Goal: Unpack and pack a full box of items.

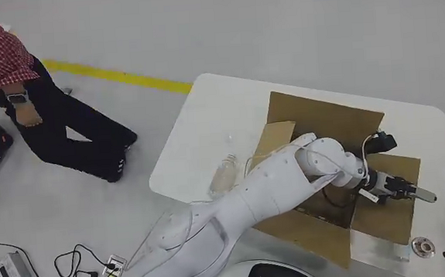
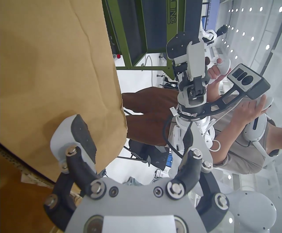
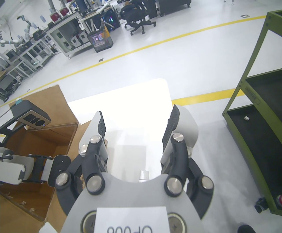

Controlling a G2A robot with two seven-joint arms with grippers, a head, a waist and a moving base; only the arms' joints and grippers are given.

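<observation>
Listing cardboard box [image 1: 326, 119], open with flaps splayed, toward 4 o'clock on the table [image 1: 206, 120]: judged light, stiff yet creasable, best pinched at a flap's free edge; left gripper [image 2: 136, 132] spread wide beside the 3 o'clock flap [image 2: 55, 66], right gripper [image 3: 137, 117] spread, empty

The box [image 1: 326, 119] is matt brown cardboard, creased, and its cut edge shows rough corrugation. Under it the table [image 1: 206, 132] is smooth white with a slight sheen. Beside the box is a clear, glossy plastic bottle [image 1: 223, 173]. The right gripper [image 3: 137, 123], near the box, has smooth pale plastic fingers [image 3: 189, 125], ribbed black rubber pads [image 3: 170, 123] and shiny metal bolts [image 3: 178, 137].
</observation>
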